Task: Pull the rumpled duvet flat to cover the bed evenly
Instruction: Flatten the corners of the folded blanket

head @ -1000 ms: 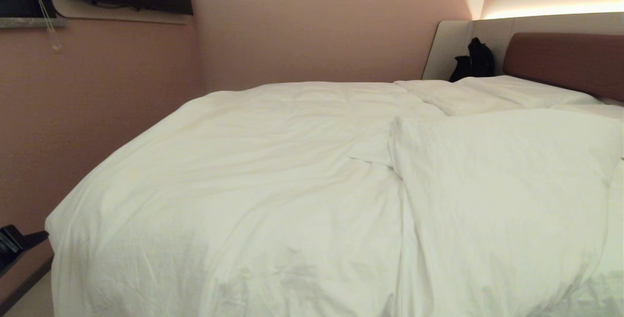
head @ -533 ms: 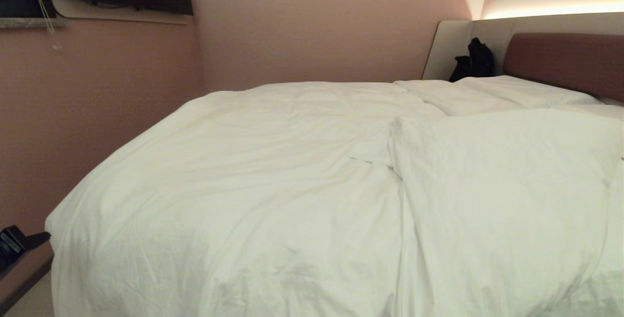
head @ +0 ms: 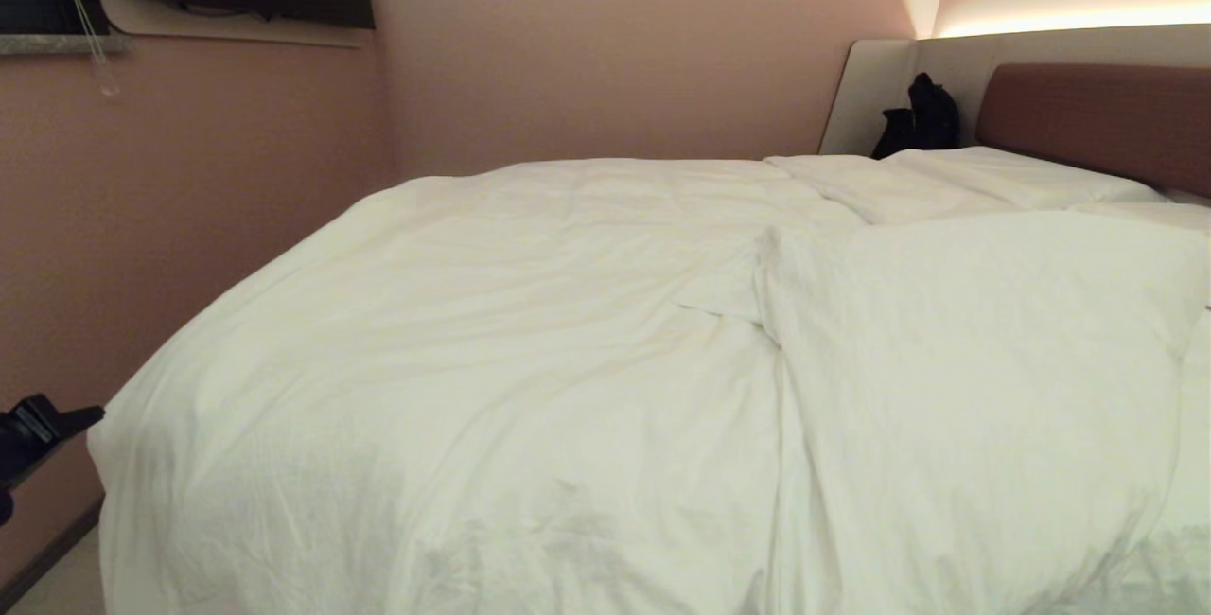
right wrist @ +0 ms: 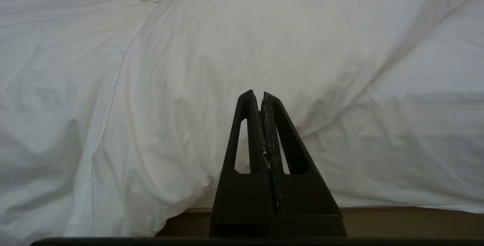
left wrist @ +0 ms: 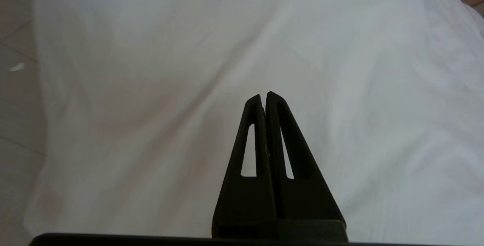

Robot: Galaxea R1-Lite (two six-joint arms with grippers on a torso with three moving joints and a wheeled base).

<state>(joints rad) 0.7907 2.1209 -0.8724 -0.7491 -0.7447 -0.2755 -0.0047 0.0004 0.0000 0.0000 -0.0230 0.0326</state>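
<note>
The duvet lies rumpled over the bed, folded back on the right. Left gripper, clenched and empty, hovers beside the near left corner. Right gripper, clenched and empty, faces the near edge.

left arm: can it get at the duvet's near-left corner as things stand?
Probably yes. The left gripper is shut, empty and above the duvet, whose corner drapes toward the floor close by with nothing between. The jaws would have to open first.
</note>
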